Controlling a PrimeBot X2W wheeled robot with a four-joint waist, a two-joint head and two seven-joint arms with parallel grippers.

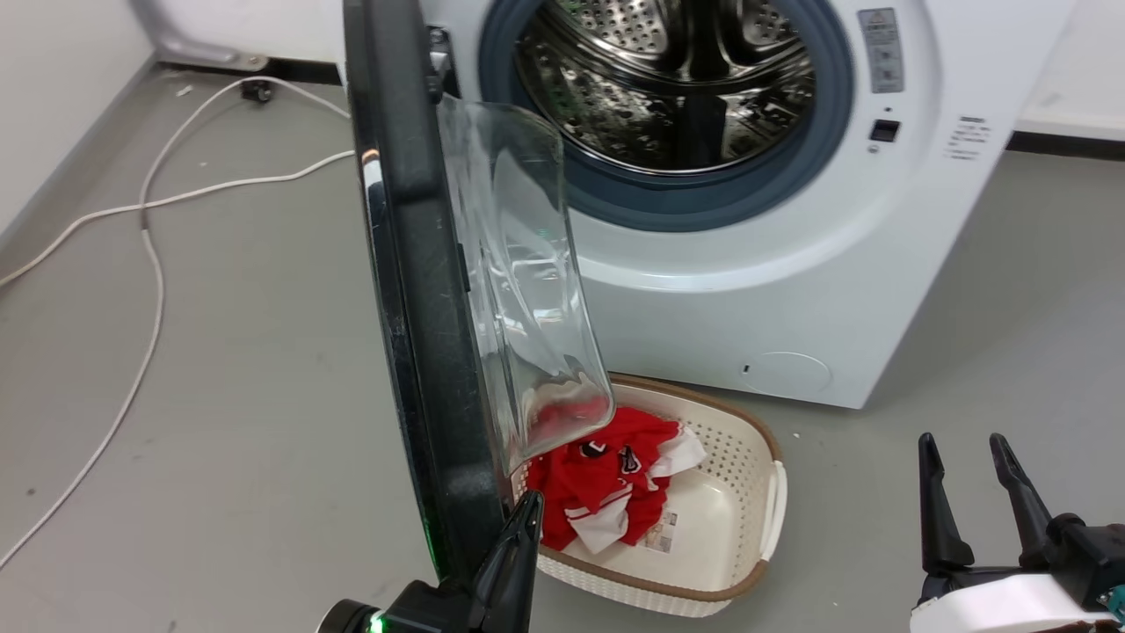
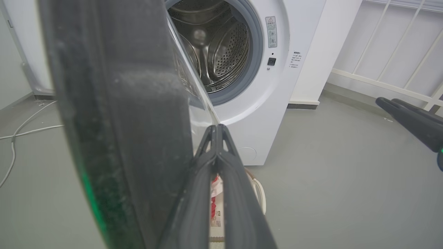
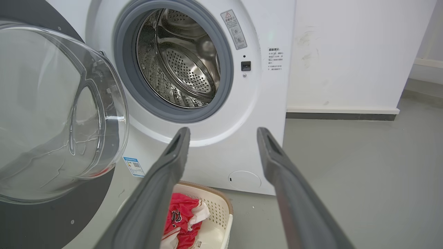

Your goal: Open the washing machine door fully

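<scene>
Black and glossy, the washing machine door (image 1: 413, 308) stands edge-on to my head camera, roughly square to the front of the washing machine (image 1: 791, 290), with the steel drum (image 1: 668, 79) wide to view. My left gripper (image 1: 530, 505) is down at the door's lower edge, on the inner side just beside the glass bulge. Its fingers are pressed together with nothing between them, and they look to be leaning on the door rather than holding it. My right gripper (image 1: 961, 440) hangs low and well apart, fingers spread, empty.

I'd call this mid-swing: the door is half open, not fully. The next move calls for a steady sideways push outward, following the hinge arc. I should watch that the closed fingers don't slide off the rim and that they stay above the basket (image 1: 765, 492) on the floor just below.
</scene>
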